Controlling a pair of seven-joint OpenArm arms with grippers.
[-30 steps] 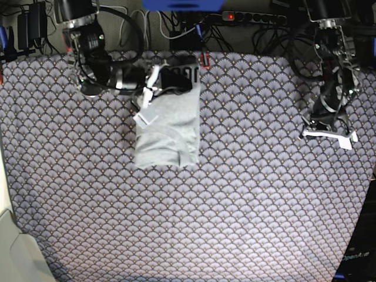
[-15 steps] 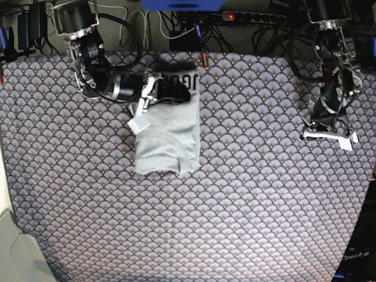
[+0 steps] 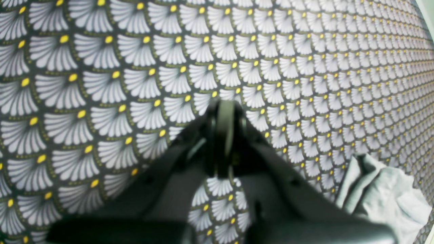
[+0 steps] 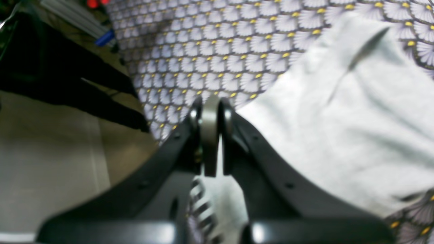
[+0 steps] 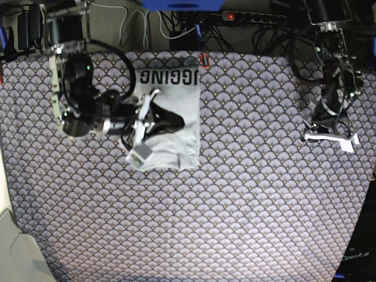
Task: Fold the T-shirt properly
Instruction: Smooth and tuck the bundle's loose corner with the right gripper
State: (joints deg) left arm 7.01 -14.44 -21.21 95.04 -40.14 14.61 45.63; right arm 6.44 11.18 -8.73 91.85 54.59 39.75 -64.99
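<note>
Lying folded, the T-shirt [image 5: 170, 106], long axis near-to-far, lettering far; both end effectors closed, empty.

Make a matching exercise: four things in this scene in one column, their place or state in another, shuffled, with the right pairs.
Things
1. T-shirt
2. right gripper
3. left gripper
4. cloth

Place or state
A. shut, over bare cloth far from the shirt
B. fan-scale pattern, covers the table
C. folded, black lettering at its far edge
D. shut, over the shirt

Pairs: 1-C, 2-D, 3-A, 4-B
</note>
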